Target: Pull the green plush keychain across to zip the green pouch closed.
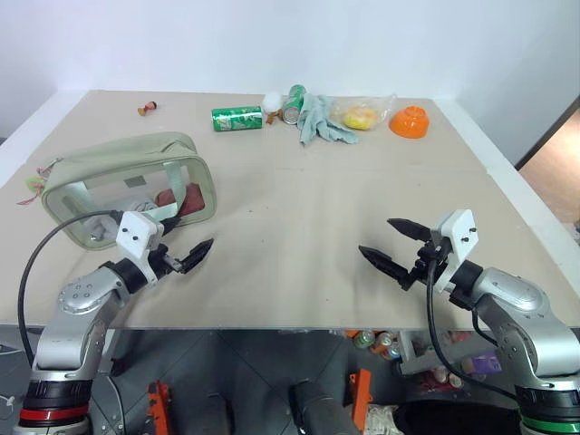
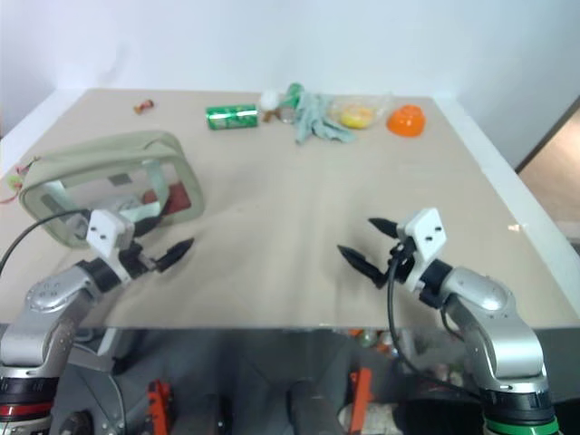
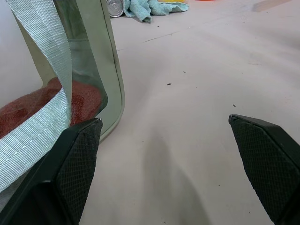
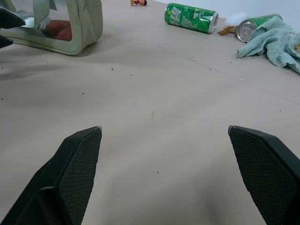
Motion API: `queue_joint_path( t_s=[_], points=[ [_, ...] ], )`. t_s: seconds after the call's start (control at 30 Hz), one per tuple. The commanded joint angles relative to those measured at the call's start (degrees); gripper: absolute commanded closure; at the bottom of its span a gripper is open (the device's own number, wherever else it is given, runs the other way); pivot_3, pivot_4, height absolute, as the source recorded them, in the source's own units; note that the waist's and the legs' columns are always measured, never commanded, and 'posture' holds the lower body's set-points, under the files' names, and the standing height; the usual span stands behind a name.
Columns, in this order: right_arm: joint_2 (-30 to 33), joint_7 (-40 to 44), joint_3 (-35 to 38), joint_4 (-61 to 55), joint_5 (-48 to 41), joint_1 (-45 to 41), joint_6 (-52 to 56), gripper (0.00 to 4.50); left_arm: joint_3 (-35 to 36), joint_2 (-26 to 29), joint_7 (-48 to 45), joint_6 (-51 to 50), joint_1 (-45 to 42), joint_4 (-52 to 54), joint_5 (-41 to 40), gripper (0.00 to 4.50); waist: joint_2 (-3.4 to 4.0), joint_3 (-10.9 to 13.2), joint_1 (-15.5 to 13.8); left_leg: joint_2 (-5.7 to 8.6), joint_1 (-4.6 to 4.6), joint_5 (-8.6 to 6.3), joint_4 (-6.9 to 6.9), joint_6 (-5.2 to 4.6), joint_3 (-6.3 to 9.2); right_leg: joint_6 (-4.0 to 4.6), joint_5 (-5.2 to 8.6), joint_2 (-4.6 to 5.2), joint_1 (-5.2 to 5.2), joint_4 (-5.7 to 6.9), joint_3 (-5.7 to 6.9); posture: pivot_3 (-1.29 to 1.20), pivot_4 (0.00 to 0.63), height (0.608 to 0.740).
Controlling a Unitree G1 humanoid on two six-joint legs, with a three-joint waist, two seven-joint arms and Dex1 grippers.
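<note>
green pouch point(image 1: 136, 186) lies at tabletop point(image 1: 299, 236) left edge | green plush keychain point(image 1: 34, 184) at its far-left end: light, soft, best pinched near the zipper pull | zipper line and pull hard to make out | left gripper point(image 1: 181, 254) and right gripper point(image 1: 390, 249) both agape, empty

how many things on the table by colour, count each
green: 5, the green pouch, green plush keychain, soda can, second can, glove
orange: 1, bowl
yellow: 1, bagged item
white: 1, ball
red-brown: 1, small figure
total: 9
</note>
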State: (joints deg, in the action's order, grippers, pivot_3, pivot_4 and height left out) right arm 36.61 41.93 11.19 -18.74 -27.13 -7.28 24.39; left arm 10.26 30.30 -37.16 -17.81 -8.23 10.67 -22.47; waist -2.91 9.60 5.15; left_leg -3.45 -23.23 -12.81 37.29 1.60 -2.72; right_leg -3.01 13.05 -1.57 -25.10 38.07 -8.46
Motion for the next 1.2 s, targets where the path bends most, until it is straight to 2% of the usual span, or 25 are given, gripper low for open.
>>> queue_joint_path(
  t_s=[0.03, 0.63, 0.83, 0.97, 1.1, 1.2],
  points=[
    [1.03, 0.98, 1.66, -0.17, -0.61, -0.48, -1.14, 0.01, 0.62, 0.11, -0.50, 0.48, 0.06, 2.09, -0.79, 0.02, 0.00, 0.00, 0.00, 0.00, 0.00, 0.00, 0.00, 0.00, 0.00, 0.00, 0.00, 0.00, 0.00, 0.00, 0.00, 0.00, 0.150, 0.740],
    [1.43, 4.13, 0.21, 2.96, 0.32, -1.90, -4.48, 0.01, -1.10, -1.73, -0.98, -0.79, -1.27, 3.65, -2.71, 0.02, 0.00, 0.00, 0.00, 0.00, -0.01, 0.00, 0.01, 0.00, 0.02, -0.01, -0.01, 0.01, 0.01, 0.00, 0.02, 0.00, 0.150, 0.740],
    [1.97, 7.49, -1.70, 3.84, 0.80, -2.91, -5.63, 0.01, -2.07, -1.53, -1.95, -1.73, -1.89, 3.91, -3.07, 0.02, 0.00, 0.00, 0.00, 0.00, 0.00, 0.00, 0.01, 0.00, 0.02, 0.00, -0.02, 0.00, 0.01, 0.00, 0.03, 0.00, 0.150, 0.740],
    [0.95, 18.88, -7.43, 9.82, -4.54, -14.98, -2.41, 0.01, 0.25, -1.65, 1.29, -2.61, 0.47, 7.44, -2.70, 0.02, 0.06, 0.06, 0.83, -0.01, 0.02, 0.00, 0.06, 0.00, -0.06, 0.02, -0.08, 0.01, 0.00, 0.00, 0.01, 0.00, 0.150, 0.740],
    [-0.48, 24.88, -11.07, 19.61, -2.31, -25.78, -5.05, 0.01, 5.91, -4.02, 8.63, -5.48, 6.68, 16.32, -5.26, 0.02, 0.05, 0.06, 0.89, -0.11, 0.07, 0.01, 0.06, -0.02, -0.01, 0.05, -0.11, -0.06, 0.02, 0.02, 0.06, 0.00, 0.150, 0.740],
    [-1.54, 27.92, -12.51, 25.83, -0.45, -30.54, -7.93, 0.01, 10.38, -5.18, 13.56, -8.24, 11.15, 24.35, -7.62, 0.02, 0.02, 0.07, 0.75, -0.12, -0.04, 0.01, 0.02, -0.02, 0.19, -0.02, -0.09, -0.03, 0.02, 0.02, 0.32, 0.00, 0.150, 0.740]
  ],
)
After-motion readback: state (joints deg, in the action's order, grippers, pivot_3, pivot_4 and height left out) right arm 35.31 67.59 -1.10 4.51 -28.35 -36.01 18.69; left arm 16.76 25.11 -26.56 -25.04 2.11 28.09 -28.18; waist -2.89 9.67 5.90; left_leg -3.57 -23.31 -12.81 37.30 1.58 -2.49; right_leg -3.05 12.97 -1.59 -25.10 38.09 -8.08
